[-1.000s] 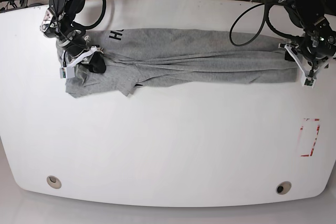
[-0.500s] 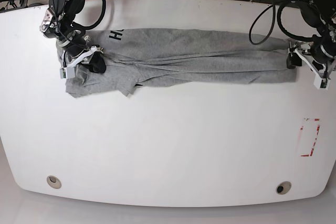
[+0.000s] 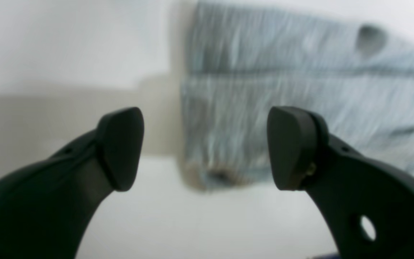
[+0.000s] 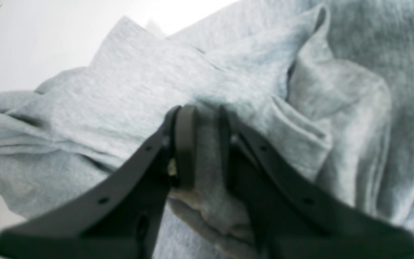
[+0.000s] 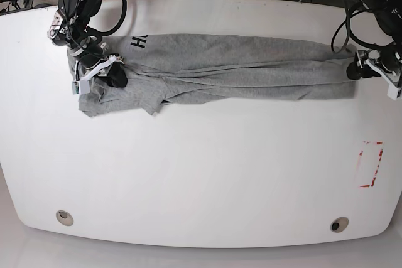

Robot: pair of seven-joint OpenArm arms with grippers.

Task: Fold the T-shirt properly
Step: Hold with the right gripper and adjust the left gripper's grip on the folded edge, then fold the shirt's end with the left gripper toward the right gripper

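The T-shirt [image 5: 239, 70], heather grey and already gathered into a long narrow band, lies across the upper half of the frame on the white desk [image 5: 201, 174], its long axis running left to right. Only the first black letters show near its upper-left end. That end bunches into a wider, crumpled flap at the upper left, where the right gripper [image 4: 201, 144] is clenched on a fold of the cloth, pads pressed together with fabric between them. At the far right edge of the frame the left gripper [image 5: 370, 70] sits just beside the band's other end, released and spread wide, holding nothing. In its wrist view, the hem [image 3: 207, 172] lies directly ahead, between the parted fingertips [image 3: 120, 147].
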